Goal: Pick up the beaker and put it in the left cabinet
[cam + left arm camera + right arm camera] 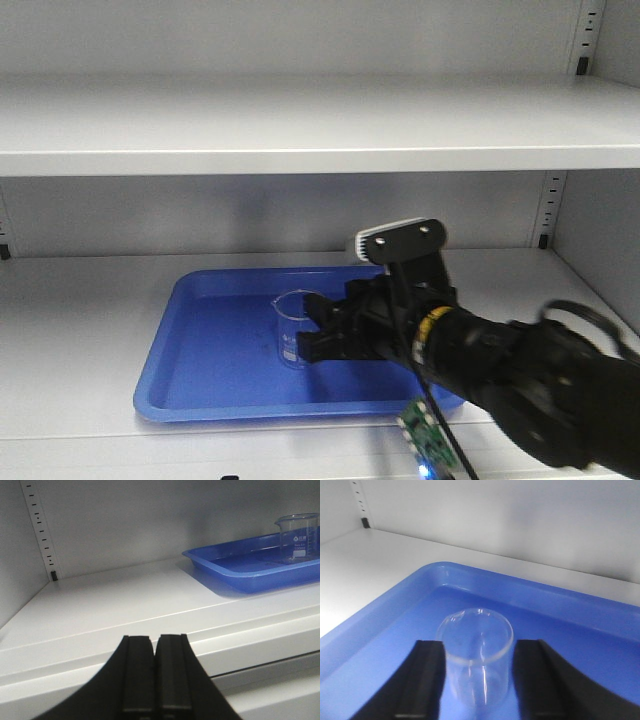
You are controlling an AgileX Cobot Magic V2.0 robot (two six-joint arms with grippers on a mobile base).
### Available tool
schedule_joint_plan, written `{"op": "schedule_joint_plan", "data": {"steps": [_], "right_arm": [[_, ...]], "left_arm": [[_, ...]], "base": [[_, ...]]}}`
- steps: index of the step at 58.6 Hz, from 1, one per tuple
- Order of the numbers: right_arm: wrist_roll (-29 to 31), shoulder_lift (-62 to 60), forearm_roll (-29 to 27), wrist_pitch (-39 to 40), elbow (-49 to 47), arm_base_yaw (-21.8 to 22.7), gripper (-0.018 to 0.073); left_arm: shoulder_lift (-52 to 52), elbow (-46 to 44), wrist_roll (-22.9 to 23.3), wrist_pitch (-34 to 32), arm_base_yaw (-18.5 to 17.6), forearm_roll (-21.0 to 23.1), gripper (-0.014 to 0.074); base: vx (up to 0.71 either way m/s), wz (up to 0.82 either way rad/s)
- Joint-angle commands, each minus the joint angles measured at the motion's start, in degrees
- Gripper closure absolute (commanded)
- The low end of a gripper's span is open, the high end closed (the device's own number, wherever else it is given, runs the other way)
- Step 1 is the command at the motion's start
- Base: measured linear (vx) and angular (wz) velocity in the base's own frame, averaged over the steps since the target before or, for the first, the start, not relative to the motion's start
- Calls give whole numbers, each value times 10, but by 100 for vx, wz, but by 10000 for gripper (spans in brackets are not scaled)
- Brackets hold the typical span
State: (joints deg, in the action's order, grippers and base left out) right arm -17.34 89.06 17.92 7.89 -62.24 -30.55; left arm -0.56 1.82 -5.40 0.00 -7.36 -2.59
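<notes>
The clear glass beaker (292, 330) (299, 537) (476, 655) stands upright in a blue tray (200, 395) (225, 572) (380, 615) on a white shelf of the left cabinet (80, 300) (125, 600). My right gripper (315, 328) (479, 647) is open, one black finger on each side of the beaker, with blue tray showing between the glass body and the fingers. My left gripper (155, 640) is shut with nothing in it, low at the shelf's front edge, well left of the tray.
Another white shelf (300, 130) spans just above. Perforated rails (42, 535) (548, 205) run up the back corners. The shelf's side walls close in left and right. A small green circuit board (428, 440) hangs under my right arm.
</notes>
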Motion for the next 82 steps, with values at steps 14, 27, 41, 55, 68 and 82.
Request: {"op": "schedule_joint_plan", "data": {"steps": [14,27,41,55,68,82], "right_arm": [[0,-185,3,14,103,2,334],[0,-247,3,-33,143,2,341],[0,-248,3,-42,151,2,341],[2,-248,4,-42,151,3,341],[16,-328,-4,-57,203,73,379],[16,-489,-31,-55,356,224,437]], "left_arm": [[-11,9,2,-43,0,2,595],[-11,9,2,-43,0,2,595],[-11,9,2,-43,0,2,595],[-11,9,2,-43,0,2,595],[-11,9,2,-43,0,2,595],[-11,9,2,-43,0,2,595]], "base": [[0,0],[0,0],[0,0],[0,0],[0,0],[0,0]]}}
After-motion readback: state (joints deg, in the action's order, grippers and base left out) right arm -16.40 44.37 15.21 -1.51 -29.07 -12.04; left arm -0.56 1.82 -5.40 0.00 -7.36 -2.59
